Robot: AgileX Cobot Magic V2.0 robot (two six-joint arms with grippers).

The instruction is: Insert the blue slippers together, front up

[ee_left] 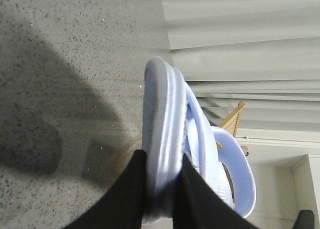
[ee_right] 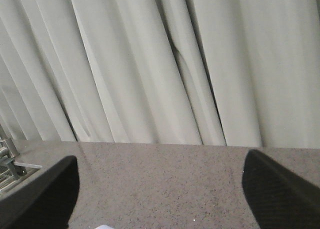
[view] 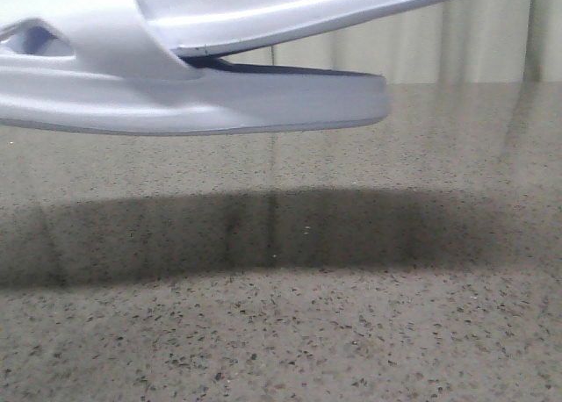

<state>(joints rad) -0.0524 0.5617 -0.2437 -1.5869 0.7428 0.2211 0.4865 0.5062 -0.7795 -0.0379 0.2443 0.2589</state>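
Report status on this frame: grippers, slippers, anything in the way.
Left gripper shut on blue slippers, pair nested and held above the table. Right gripper open, fingers wide apart, holding nothing. No obstruction visible beneath.

The right gripper point(ee_right: 160, 199) has its two black textured fingers point(ee_right: 45, 196) spread wide apart with nothing between them. Beyond them lies a speckled grey stone-look tabletop point(ee_right: 165, 179), backed by pale cream pleated curtains point(ee_right: 150, 64). A small whitish-blue sliver point(ee_right: 102, 227) shows at the frame edge, too little to identify.
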